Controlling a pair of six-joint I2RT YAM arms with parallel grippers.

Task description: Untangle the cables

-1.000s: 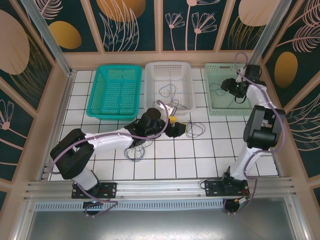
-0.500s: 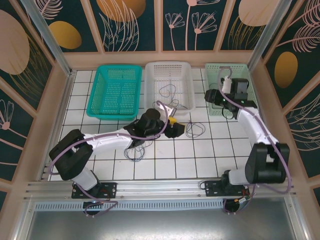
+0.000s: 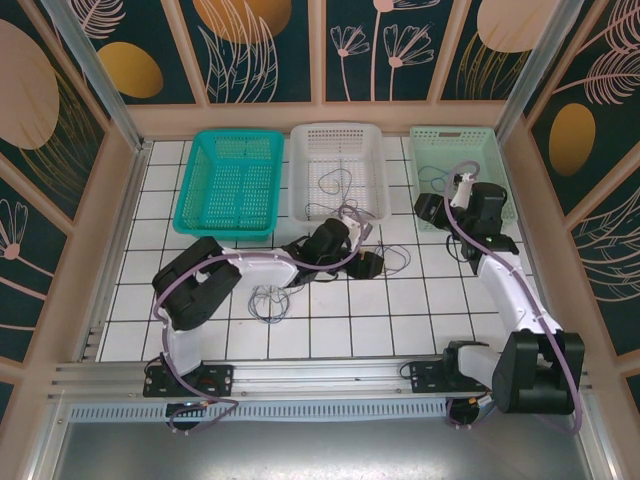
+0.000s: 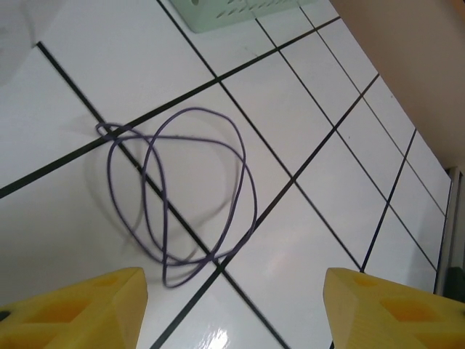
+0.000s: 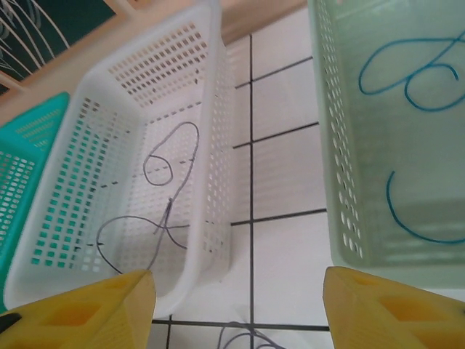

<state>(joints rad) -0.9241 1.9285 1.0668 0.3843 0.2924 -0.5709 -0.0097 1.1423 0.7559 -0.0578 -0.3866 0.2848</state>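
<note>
Your left fingers [image 4: 73,309] are spread wide with nothing between them. They hang low over the tabletop [image 4: 305,94], and the purple cable [image 4: 178,193] lies just past their tips, toward 11 o'clock in the wrist view. The pinch is where this could go wrong. The wire lies flat on the tile in overlapping turns, so closing where strands cross would likely catch several turns at once. A pull would then cinch the small twist at its 10 o'clock end instead of opening it. Come down too shallow and so thin a wire may slide out from under the tips.

Your right fingers [image 5: 80,309] are also open and empty, above the gap between the white basket [image 5: 214,109] and the green basket [image 5: 330,145]. The two wrists are near each other, so if you reach both for the same loop, the arms may crowd.

The purple cable is very thin and curled into about three loose loops on the tabletop. A second tangle [image 3: 268,300], darker, lies at 7 o'clock from the left wrist in the overhead view. A grey-purple wire [image 5: 160,211] sprawls in the white basket. A blue wire [image 5: 407,73] lies in open curves in the green one.
</note>
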